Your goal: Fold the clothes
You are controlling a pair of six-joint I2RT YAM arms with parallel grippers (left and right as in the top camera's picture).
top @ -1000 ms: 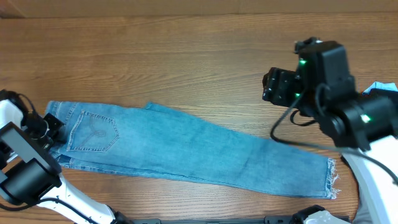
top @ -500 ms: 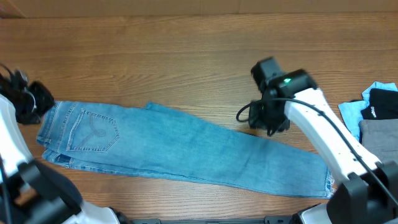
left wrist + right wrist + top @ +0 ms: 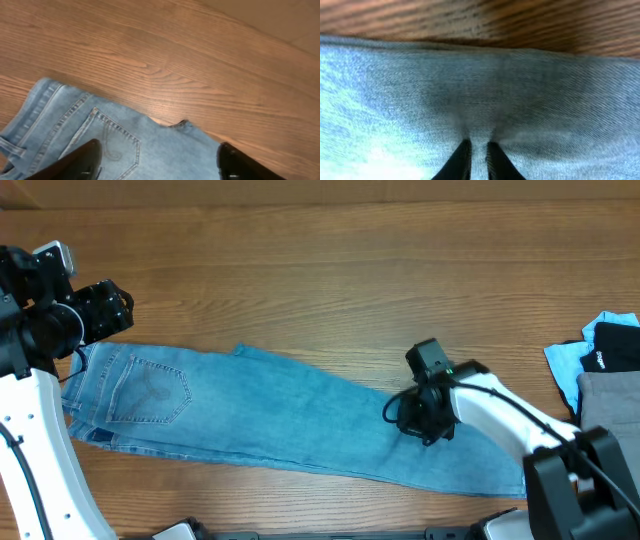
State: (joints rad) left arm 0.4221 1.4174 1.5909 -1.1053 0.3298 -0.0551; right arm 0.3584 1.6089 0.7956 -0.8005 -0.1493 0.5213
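Note:
The clothes, a pair of light-blue jeans (image 3: 280,415), lie flat across the wooden table, waistband and stitched back pocket (image 3: 150,392) at the left, frayed hem at the lower right. My left gripper (image 3: 100,310) hovers above the waistband's far corner. Its jaws stand wide open with nothing between them, and in the left wrist view it (image 3: 160,165) frames the pocket and denim (image 3: 150,150) below. My right gripper (image 3: 420,420) is down on the leg near its far edge. In the right wrist view it (image 3: 479,145) is shut on a thin pinch of denim (image 3: 470,85).
A pile of other garments lies at the right edge: black (image 3: 612,345), pale blue (image 3: 565,360) and grey (image 3: 608,395). Bare wood tabletop (image 3: 300,270) stretches behind the jeans.
My left gripper has let go of the waistband, opened and drawn back above the corner. My right gripper has come down onto the leg and closed on the denim.

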